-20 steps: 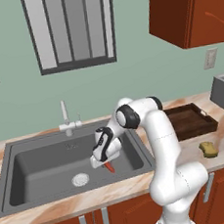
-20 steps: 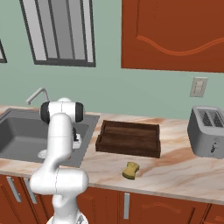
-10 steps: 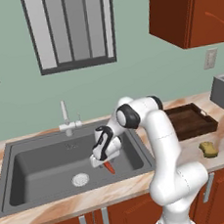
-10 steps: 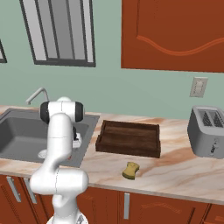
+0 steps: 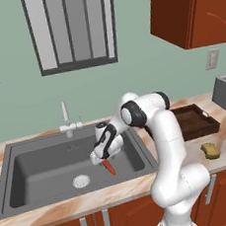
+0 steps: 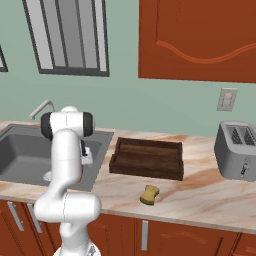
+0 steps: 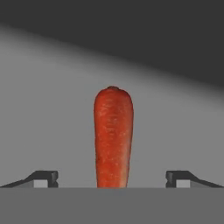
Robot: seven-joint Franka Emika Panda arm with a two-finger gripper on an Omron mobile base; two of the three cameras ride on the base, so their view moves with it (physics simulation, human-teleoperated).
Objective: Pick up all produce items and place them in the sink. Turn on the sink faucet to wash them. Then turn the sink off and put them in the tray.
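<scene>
We found the white arm's two-finger gripper (image 5: 104, 159) low inside the large dark grey rectangular sink (image 5: 36, 166), fingers (image 7: 42, 178) spread wide apart, clear of the slim red-orange tapered carrot (image 7: 113, 135) between them. The carrot (image 5: 110, 167) sat over the basin floor, right of the round silver drain (image 5: 81, 180).

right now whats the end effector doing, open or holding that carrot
End effector: open, fingertips wide apart, not gripping the carrot, which lies between them over the sink.
</scene>
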